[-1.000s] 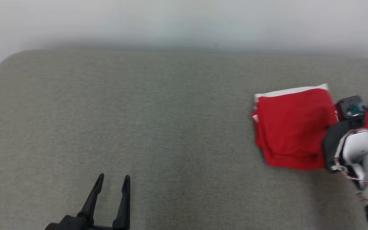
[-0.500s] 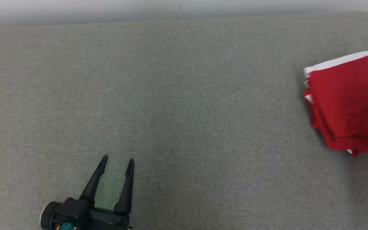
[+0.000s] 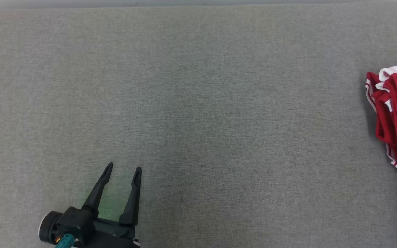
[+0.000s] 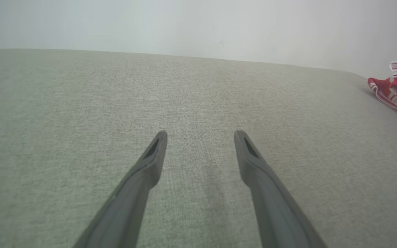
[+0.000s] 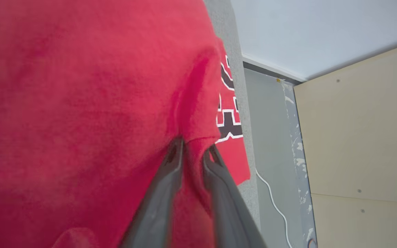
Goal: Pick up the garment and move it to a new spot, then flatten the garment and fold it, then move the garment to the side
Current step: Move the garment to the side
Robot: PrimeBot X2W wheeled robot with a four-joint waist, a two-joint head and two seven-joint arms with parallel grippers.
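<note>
Since a second ago my head camera has swung right and down and the garment point(image 3: 396, 117) has been moved right, so it now sits at the far right edge of the head view. It is still a folded stack, with white trim showing, as before. It rests on the grey tabletop point(image 3: 198, 103), near the right end. My right claw point(image 5: 195, 146) is on a ridge of the red cloth, fingers nearly together but opening, likely to let it go after moving it aside, which I judge to be the last step. My left claw point(image 3: 124, 167) hangs spread wide over bare tabletop, well apart from the garment and holding nothing, probably to stay clear of the move.
</note>
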